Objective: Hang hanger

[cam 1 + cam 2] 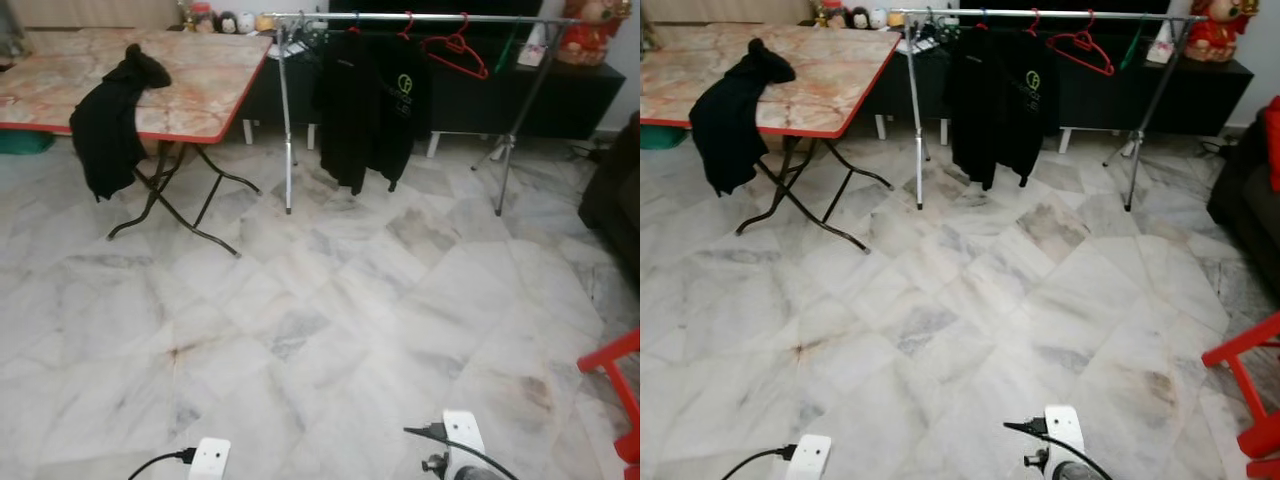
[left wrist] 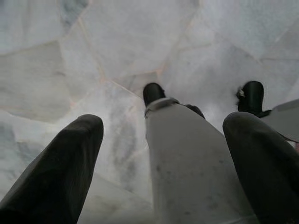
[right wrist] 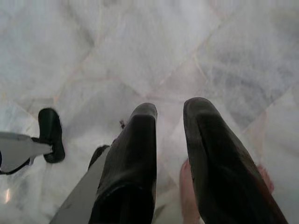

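Red hanger [image 1: 456, 47] on the rail [image 1: 420, 17] — open marble floor [image 1: 330, 320] before it; left gripper [image 2: 163, 140] spread, right gripper [image 3: 170, 112] narrowly parted — both empty.

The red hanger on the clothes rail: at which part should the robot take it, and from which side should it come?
Take the red hanger at its sloping shoulder bar, coming from the front, the robot's side. It hangs empty by its hook on the rail, to the right of the black jackets, so the thin bar is free, and jaws closing across it should find room. The hook itself looks too close to the rail.
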Robot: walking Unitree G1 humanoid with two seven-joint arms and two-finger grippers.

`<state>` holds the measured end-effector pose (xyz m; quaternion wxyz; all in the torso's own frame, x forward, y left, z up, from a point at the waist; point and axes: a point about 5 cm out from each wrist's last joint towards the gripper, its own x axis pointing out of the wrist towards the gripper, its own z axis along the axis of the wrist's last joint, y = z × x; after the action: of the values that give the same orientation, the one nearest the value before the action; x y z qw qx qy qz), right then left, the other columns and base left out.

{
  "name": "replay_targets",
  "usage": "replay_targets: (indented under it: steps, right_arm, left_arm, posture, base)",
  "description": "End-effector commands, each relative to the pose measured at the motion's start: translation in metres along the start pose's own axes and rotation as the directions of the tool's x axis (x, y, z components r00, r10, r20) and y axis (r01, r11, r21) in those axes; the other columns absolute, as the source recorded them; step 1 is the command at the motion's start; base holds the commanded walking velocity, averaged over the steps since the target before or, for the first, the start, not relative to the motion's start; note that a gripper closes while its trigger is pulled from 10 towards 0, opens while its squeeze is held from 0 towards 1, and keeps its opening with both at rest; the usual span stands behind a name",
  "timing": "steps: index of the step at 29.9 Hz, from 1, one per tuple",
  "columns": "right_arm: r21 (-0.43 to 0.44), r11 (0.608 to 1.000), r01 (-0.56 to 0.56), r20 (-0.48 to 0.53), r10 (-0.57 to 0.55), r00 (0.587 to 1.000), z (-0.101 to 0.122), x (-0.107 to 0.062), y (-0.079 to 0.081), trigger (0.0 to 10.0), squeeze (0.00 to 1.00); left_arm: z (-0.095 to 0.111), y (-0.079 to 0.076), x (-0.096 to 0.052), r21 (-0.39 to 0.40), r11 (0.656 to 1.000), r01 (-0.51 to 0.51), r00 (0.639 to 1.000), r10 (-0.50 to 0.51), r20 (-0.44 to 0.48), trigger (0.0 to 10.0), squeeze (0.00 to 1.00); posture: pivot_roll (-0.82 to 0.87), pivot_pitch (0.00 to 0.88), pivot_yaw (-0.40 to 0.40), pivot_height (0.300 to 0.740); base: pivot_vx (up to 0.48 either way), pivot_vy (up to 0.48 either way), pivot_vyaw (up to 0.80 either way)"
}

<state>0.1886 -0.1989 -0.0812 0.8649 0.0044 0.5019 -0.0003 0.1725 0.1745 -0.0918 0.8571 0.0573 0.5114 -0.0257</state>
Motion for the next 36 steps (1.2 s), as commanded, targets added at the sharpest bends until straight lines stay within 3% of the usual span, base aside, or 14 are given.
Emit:
replay_targets:
  steps: [1, 8, 15, 26, 30, 36]
  right_arm:
    - [-0.017, 1.0, 0.006, 0.003, -0.006, 1.0, -0.003, -0.001, -0.004, 10.0, 0.0]
    - [0.021, 0.999, 0.026, -0.008, -0.026, 1.0, -0.01, -0.001, -0.003, 10.0, 0.0]
    - [0.071, 0.997, -0.006, 0.035, 0.004, 0.999, -0.004, 0.0, 0.005, 10.0, 0.0]
    - [0.001, 1.0, -0.011, 0.043, 0.011, 0.999, 0.001, 0.0, 0.004, 10.0, 0.0]
    - [-0.04, 0.999, -0.003, 0.048, 0.005, 0.999, 0.003, 0.0, 0.002, 10.0, 0.0]
    - [-0.015, 1.0, -0.008, 0.039, 0.008, 0.999, 0.003, 0.0, 0.002, 10.0, 0.0]
  left_arm:
    - [-0.01, -0.004, -0.001, 0.02, 1.0, 0.003, 1.0, -0.003, -0.018, 10.0, 0.0]
    - [-0.014, -0.001, -0.002, 0.035, 0.999, -0.021, 1.0, 0.022, -0.008, 10.0, 0.0]
    - [-0.002, 0.005, -0.004, -0.119, 0.992, -0.044, 0.987, 0.062, 0.147, 10.0, 0.0]
    - [0.006, 0.007, -0.004, -0.053, 0.995, -0.081, 0.975, 0.09, 0.204, 10.0, 0.0]
    - [0.007, 0.005, -0.004, -0.07, 0.994, -0.086, 0.973, 0.099, 0.209, 10.0, 0.0]
    - [0.006, 0.004, -0.004, -0.07, 0.995, -0.069, 0.979, 0.081, 0.189, 10.0, 0.0]
  posture:
    - [-0.02, 0.0, -0.046, 0.74]
    - [-0.02, 0.0, -0.026, 0.74]
    - [-0.01, 0.0, -0.019, 0.74]
    - [-0.02, 0.0, -0.003, 0.74]
    - [-0.03, 0.0, -0.011, 0.74]
    - [-0.04, 0.0, -0.015, 0.74]
  base:
    - [0.0, 0.0, 0.0]
    - [0.0, 0.0, 0.0]
    - [0.0, 0.0, 0.0]
    - [0.0, 0.0, 0.0]
    - [0.0, 0.0, 0.0]
    - [0.0, 0.0, 0.0]
